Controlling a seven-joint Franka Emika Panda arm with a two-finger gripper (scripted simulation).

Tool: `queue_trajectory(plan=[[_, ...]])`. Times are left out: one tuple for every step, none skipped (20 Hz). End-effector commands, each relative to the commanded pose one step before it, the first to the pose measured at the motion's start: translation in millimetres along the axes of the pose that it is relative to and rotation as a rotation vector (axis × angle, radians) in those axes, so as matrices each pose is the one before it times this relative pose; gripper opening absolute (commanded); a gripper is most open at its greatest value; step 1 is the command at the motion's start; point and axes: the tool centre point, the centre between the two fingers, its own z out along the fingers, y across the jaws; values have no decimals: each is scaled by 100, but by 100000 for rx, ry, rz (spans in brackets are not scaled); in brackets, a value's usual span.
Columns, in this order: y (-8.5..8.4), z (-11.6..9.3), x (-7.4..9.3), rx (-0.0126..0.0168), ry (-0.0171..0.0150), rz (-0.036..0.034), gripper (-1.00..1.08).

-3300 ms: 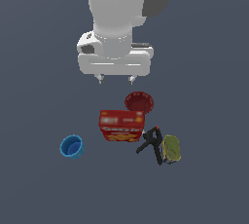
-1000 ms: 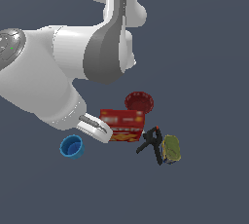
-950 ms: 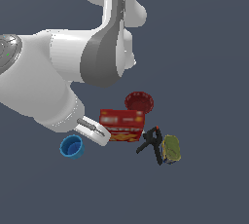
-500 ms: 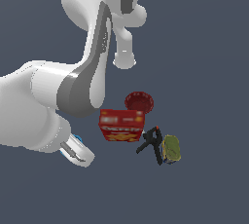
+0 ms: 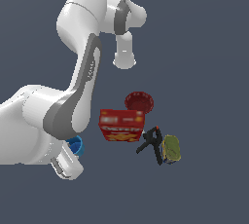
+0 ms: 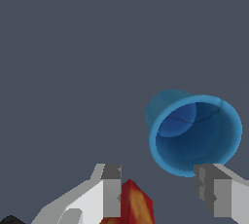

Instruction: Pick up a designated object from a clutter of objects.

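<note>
Blue cup (image 6: 194,133) just beyond spread fingers (image 6: 160,196), not gripped.

In the wrist view the fingers stand open and hold nothing; the cup sits past their tips, nearer one fingertip (image 6: 206,179), its hollow mouth turned toward the camera. In the exterior view the cup (image 5: 76,145) is half hidden behind the arm, at the exterior view's left of the red cracker box (image 5: 121,125). Bare grey worktop (image 6: 73,47) lies open around its far side; bowl (image 5: 138,102), clamp (image 5: 151,142) and can (image 5: 171,149) lie well apart.
</note>
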Motion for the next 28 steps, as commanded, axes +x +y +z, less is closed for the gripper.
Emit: queue_trajectory(plan=[[297,873,685,195,-813,2423,28],[108,302,216,38,-285,774,28],[99,275,194,33,-259,698,28],[89,247,171,29,-232,622,28],[77,219,148,24,-204,544,28],[68,191,129,20,-178,472,28],[57,162,108,17,-151,398,28],[46,132,86,13,-123,323,28],[35,103,67,10,-95,250,28],[28,74,50,7,-70,182,28],[18,45,31,4,-43,112,28],[-16,8,-8,0,0,0,28],[31,-20,-28,-60,-11,-133,28],[-1,21,-1,0,0,0,28],[-2,62,-1,0,0,0,28],[-3,104,-3,0,0,0,28],[-4,146,-4,0,0,0,28],[-4,189,-6,0,0,0,28],[24,229,9,3,6,48,28],[-4,280,-11,0,0,0,28],[23,324,3,-1,9,48,28],[-3,320,-14,0,0,0,28],[-4,286,-12,0,0,0,28],[23,248,8,-1,8,48,28],[-6,219,-6,0,0,0,28],[-8,186,-2,0,0,0,28],[-10,152,3,0,0,0,28],[17,112,26,25,-6,42,28]])
